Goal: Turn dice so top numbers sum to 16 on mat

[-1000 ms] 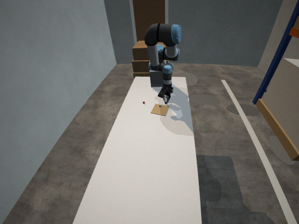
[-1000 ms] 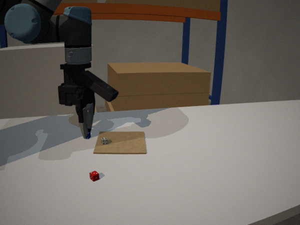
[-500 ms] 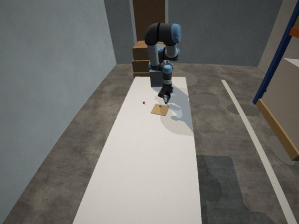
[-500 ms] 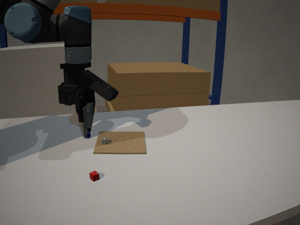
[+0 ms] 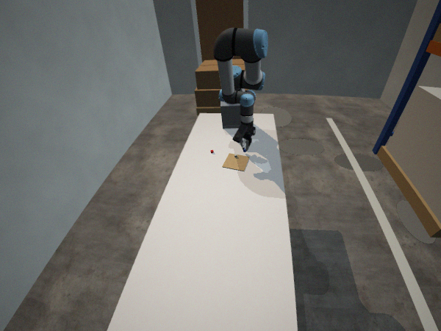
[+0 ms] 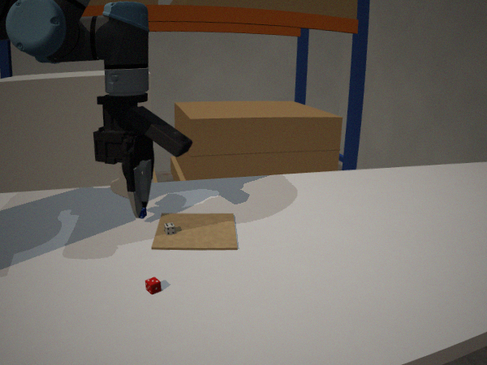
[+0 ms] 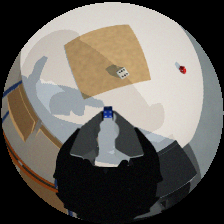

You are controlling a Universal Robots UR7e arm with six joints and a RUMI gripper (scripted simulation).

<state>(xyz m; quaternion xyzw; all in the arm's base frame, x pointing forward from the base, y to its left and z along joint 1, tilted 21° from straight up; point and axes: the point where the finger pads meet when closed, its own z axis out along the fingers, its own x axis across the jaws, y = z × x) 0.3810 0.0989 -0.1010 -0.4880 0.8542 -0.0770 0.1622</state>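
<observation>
My pincer is clenched on the blue die, which sits at my fingertips beside the tan mat, not on it. The white die rests on the mat near one edge, and the red die lies well apart on the white table.

I hold the blue one only by the tips, so I judge that a twist while I turn it could let it slip or come down on an edge. If I carry it low towards the mat, my fingers or the die could knock the white one, changing its number or pushing it over the border. Releasing too high could make it tumble to a wrong face. I can't read the blue die's top number surely, so a miscounted sum is a risk too. The red one has yet to be brought over.

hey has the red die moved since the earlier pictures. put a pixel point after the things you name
No. The red die [image 5: 212, 151] [image 6: 152, 285] [image 7: 183, 70] sits at the same spot relative to the mat [image 5: 235, 163] [image 6: 203, 237] [image 7: 105, 55] in the exterior view.
</observation>
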